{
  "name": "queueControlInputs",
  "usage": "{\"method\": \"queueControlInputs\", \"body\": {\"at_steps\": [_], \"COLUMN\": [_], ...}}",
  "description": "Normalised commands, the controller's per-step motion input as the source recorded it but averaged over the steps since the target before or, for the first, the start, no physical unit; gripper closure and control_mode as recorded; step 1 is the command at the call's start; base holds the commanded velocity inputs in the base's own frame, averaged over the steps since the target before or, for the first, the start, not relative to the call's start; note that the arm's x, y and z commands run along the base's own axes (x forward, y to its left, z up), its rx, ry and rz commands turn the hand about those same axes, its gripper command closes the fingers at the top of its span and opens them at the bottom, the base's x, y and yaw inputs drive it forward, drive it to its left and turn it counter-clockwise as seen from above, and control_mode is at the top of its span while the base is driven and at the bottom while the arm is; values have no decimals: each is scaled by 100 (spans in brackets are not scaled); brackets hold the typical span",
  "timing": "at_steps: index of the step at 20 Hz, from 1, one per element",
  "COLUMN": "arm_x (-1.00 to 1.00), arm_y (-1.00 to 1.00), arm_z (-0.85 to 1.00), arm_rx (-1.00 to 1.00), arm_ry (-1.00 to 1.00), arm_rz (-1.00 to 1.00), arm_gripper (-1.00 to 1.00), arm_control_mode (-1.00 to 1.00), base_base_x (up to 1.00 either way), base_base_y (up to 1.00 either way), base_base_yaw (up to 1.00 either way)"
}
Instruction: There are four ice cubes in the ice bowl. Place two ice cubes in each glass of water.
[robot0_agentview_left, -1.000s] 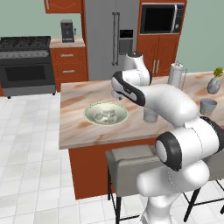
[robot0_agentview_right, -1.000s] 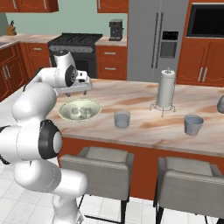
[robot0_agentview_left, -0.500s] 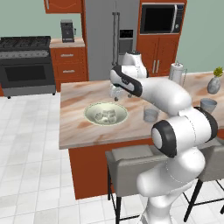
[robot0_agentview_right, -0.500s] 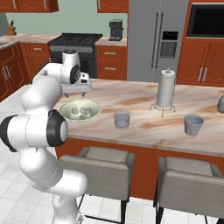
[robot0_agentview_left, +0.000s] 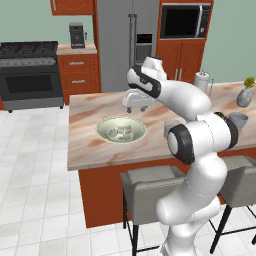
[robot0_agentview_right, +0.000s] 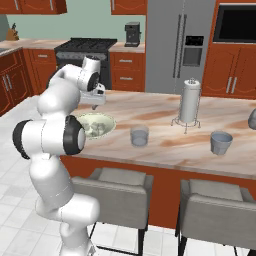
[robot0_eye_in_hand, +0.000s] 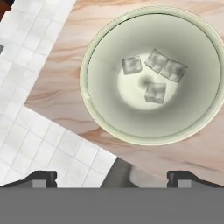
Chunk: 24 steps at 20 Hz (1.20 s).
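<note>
The pale cream-green ice bowl sits on the marble counter near its left end. Several whitish ice cubes lie loose in its bottom. My gripper hangs above the bowl's far rim, pointing down, open and empty, its fingertips wide apart. Two grey-blue glasses of water stand to the right of the bowl, one near it and one further along.
A tall white-silver paper towel holder stands behind the glasses. A grey vase with a sprig is at the counter's far right. Grey stools line the front edge. White tiled floor lies beyond the left edge.
The arm's elbow and upper links have swung round, while the hand has stayed over the bowl's far rim. The gripper remains open and the cubes have not moved.
</note>
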Motion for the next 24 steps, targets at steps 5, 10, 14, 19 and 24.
{"method": "queueControlInputs", "body": {"at_steps": [5,10,14,19,24], "arm_x": [5,1,0,14,24], "arm_y": [24,27,27,9,-7], "arm_z": [-17,-21,-23,-26,-19], "arm_rx": [2,4,2,2,5], "arm_ry": [6,10,23,30,25], "arm_rz": [-22,-48,-53,-37,-11], "arm_gripper": [-100,-100,-100,-100,-100], "arm_control_mode": [-100,-100,-100,-100,-100], "base_base_x": [0,0,0,0,0], "base_base_y": [0,0,0,0,0], "base_base_yaw": [0,0,0,0,0]}}
